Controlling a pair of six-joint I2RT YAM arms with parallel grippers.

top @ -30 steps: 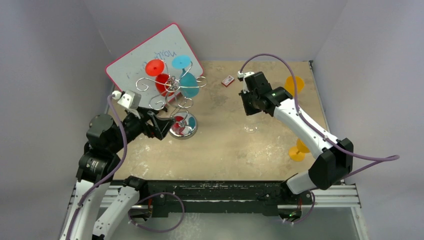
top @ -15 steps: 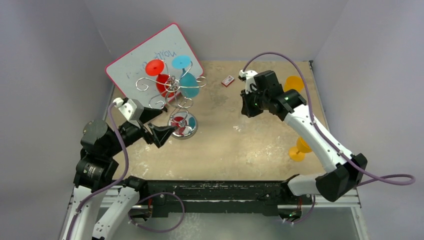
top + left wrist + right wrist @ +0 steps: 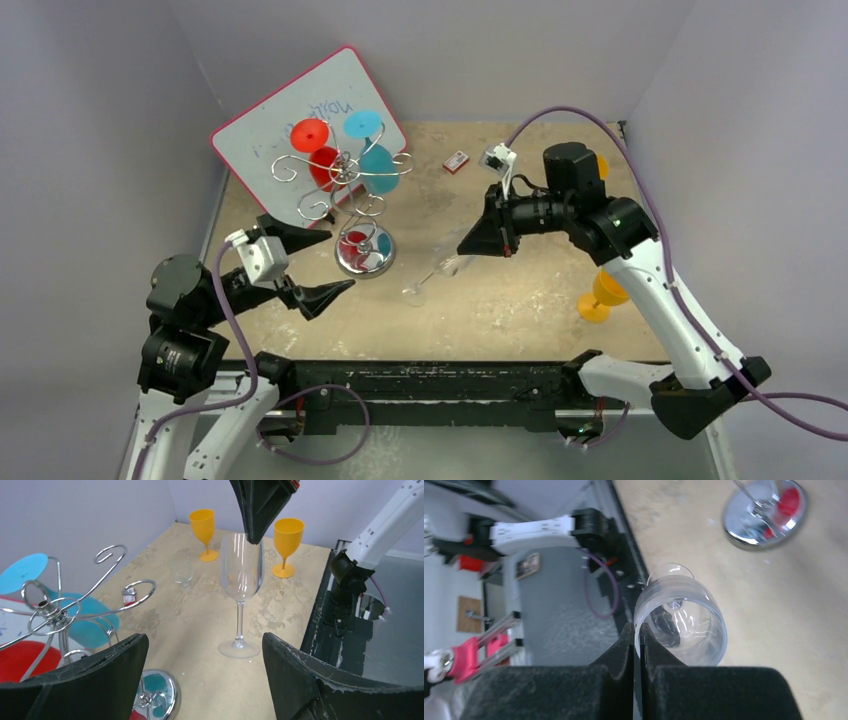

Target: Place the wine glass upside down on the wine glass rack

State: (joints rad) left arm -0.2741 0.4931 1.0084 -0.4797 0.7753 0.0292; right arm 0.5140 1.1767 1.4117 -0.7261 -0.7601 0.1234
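The clear wine glass hangs by its rim from my right gripper, which is shut on the rim's edge. Its foot points down-left, well above the table. In the left wrist view the wine glass stands straight ahead between my fingers and some way off. My left gripper is open and holds nothing. The wine glass rack, silver scrolled wire on a shiny round base, carries a red and a teal glass upside down.
A pink-framed whiteboard leans behind the rack. Two orange goblets stand at the right side. A small clear glass and a small red-and-white item sit toward the back.
My right arm has carried the wine glass left and toward the near edge, tipping it. My left gripper has drawn back from the rack base, still open.
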